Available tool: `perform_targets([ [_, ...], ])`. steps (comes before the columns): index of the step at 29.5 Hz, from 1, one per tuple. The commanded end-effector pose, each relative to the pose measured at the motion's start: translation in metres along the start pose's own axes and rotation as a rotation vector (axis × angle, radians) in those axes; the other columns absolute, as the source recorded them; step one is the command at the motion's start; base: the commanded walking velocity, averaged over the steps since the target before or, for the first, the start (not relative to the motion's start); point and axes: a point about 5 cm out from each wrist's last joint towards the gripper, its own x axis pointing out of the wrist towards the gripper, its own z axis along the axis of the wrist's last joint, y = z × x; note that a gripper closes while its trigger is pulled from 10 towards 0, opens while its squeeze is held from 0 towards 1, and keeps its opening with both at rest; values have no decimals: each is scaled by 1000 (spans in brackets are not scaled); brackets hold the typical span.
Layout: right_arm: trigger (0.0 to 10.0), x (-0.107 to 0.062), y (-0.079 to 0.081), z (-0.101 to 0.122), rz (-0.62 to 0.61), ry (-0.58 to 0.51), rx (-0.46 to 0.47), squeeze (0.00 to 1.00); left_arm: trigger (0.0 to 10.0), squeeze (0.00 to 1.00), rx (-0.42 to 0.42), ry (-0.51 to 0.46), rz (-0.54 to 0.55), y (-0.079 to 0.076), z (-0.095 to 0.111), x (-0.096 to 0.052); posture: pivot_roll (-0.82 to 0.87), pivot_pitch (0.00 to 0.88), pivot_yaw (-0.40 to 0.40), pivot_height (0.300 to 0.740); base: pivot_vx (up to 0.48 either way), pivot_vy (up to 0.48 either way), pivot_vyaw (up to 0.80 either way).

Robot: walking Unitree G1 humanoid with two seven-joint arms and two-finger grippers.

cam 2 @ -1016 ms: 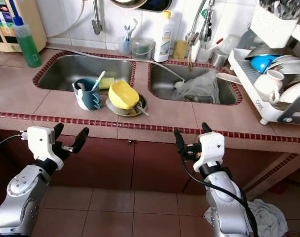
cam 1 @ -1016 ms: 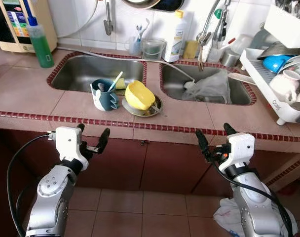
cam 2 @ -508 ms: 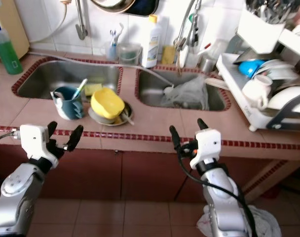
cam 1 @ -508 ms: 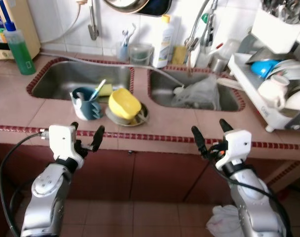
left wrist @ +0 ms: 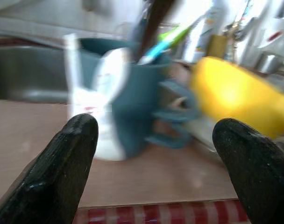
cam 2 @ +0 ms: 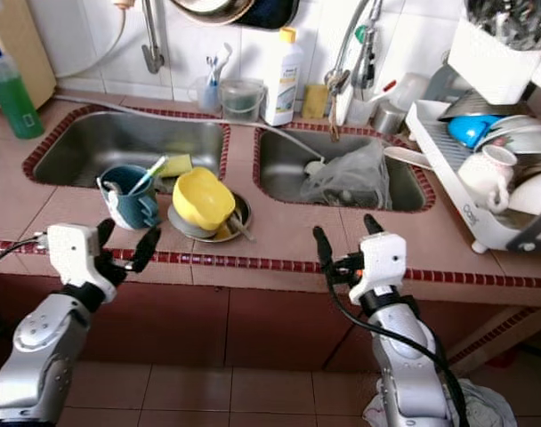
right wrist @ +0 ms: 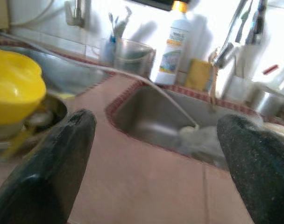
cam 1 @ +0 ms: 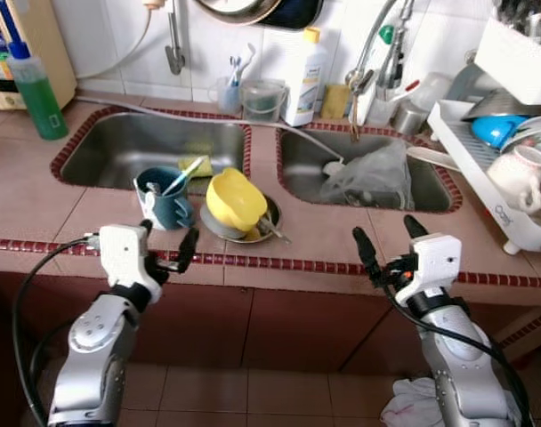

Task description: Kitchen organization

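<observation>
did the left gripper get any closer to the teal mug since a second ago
Yes. The left gripper, open, was below the red counter edge a second ago; now its tips rise above it, just in front of the teal mug.

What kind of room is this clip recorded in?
A home kitchen, at the sink counter. A tiled counter holds a double steel sink, a dish rack full of washed crockery stands on the right, and a dish soap bottle sits by the faucet.

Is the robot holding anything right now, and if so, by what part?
Nothing is held. The left gripper and right gripper are both open and empty, at the counter's front edge.
</observation>
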Motion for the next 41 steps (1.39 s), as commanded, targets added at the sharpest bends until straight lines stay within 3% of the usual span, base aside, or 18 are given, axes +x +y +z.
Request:
perform_targets([
  [1,10000,-2,-7,1,-18,3,-10,0,10000,0,-2,-4,-11,-4,2,3,113,0,-67,740,251,0,0],
  [16,10000,-2,-8,0,-19,6,-9,0,10000,0,11,-20,33,-2,3,2,113,0,-68,740,0,0,0],
  [25,10000,0,-8,2,-7,1,-10,0,10000,0,16,-103,-55,-18,22,10,110,0,-70,740,0,0,0],
  [27,10000,0,-5,4,35,-2,-13,0,10000,0,15,-114,-69,-21,26,12,106,0,-67,740,0,0,0],
  [33,10000,-12,24,3,315,50,7,0,10000,0,16,-132,-88,-22,32,15,95,0,-59,740,0,0,0],
  [41,10000,-24,42,6,511,100,9,0,10000,0,22,-126,-87,-20,31,16,91,0,-53,740,0,0,0],
])
